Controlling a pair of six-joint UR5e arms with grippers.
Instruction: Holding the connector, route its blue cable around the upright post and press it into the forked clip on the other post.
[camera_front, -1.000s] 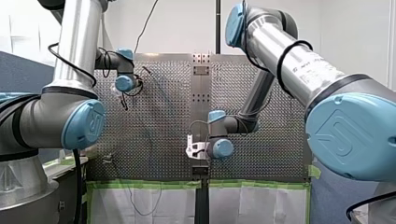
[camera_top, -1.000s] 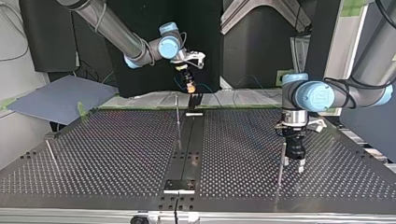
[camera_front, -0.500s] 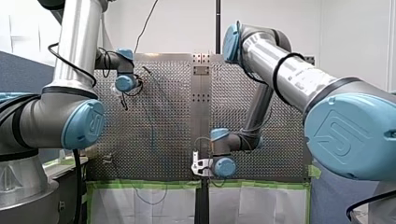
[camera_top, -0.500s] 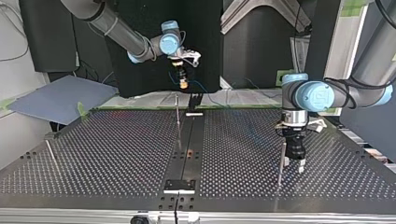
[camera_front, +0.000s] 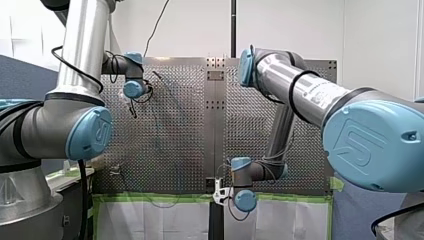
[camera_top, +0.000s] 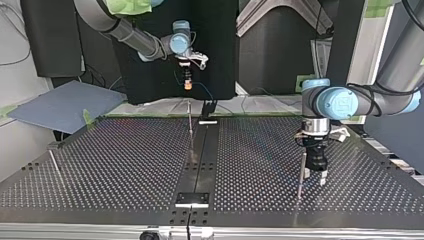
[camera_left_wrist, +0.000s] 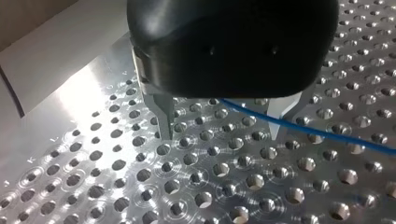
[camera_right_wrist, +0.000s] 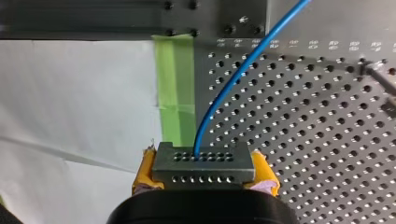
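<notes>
Right gripper (camera_right_wrist: 204, 175) is clamped on the connector (camera_right_wrist: 203, 161), blue cable (camera_right_wrist: 232, 77) leading out ahead toward the perforated table (camera_right_wrist: 327, 140). Left gripper (camera_left_wrist: 219, 121) is open, the cable passing just under it.

The connector (camera_right_wrist: 203, 163), a dark grey block with two rows of small holes, sits level, clamped between the yellow pads (camera_right_wrist: 144, 176) of my right end effector (camera_right_wrist: 203, 173) over the tabletop's (camera_right_wrist: 327, 140) taped edge. Its blue cable (camera_right_wrist: 232, 77) leaves the block's middle, curves away, and passes between my left end effector's (camera_left_wrist: 219, 128) spread metal fingers (camera_left_wrist: 163, 119). In the top view, a thin upright post (camera_top: 190, 120) stands beside the black forked clip (camera_top: 208, 107).
</notes>
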